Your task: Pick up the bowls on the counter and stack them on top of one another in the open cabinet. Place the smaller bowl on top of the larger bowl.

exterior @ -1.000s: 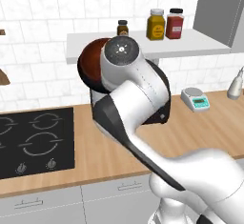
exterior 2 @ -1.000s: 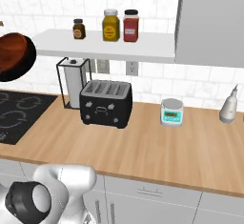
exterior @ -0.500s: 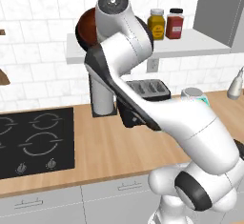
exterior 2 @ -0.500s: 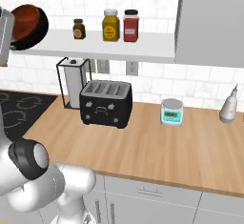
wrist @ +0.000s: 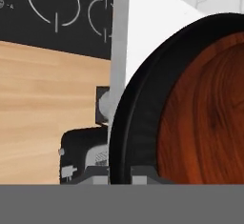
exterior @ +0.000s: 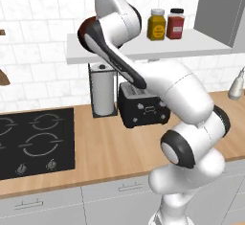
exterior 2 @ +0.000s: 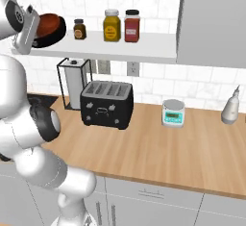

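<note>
Blocking much of the smaller bowl (exterior: 86, 28), the arm hides whether its fingers (exterior 2: 25, 28) pinch anything.

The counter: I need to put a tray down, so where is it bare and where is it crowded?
The counter is bare in front of the toaster and kitchen scale, out to the front edge. It is crowded at the back: paper towel holder, toaster, scale and dispenser bottle.
</note>
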